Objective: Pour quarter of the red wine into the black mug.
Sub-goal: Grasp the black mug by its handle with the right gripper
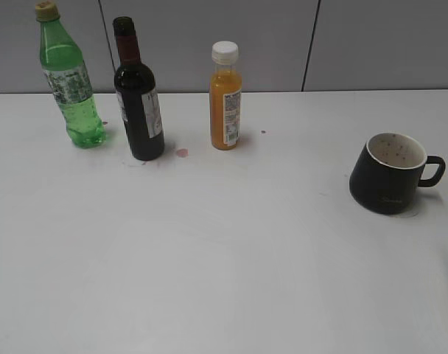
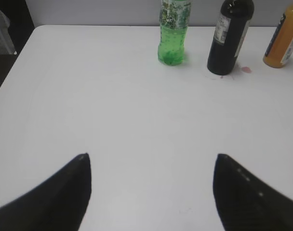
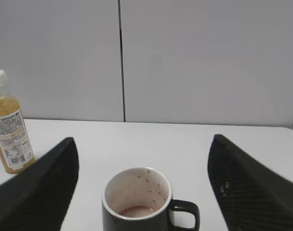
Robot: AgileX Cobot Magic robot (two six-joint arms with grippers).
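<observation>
The red wine bottle [image 1: 138, 96] stands upright at the back left of the white table, with no cap on its neck; the left wrist view shows its lower body [image 2: 229, 38]. The black mug [image 1: 392, 172] stands at the right, handle pointing right. In the right wrist view the mug [image 3: 137, 202] holds a little reddish liquid. My left gripper [image 2: 151, 159] is open and empty above bare table, well short of the bottles. My right gripper [image 3: 141, 142] is open, with the mug low between its fingers. Neither gripper shows in the exterior view.
A green plastic bottle [image 1: 68, 77] stands left of the wine. An orange juice bottle [image 1: 225, 97] with a white cap stands right of it. A small pink stain [image 1: 182, 153] lies beside the wine bottle. A grey wall [image 1: 357, 44] runs behind the table.
</observation>
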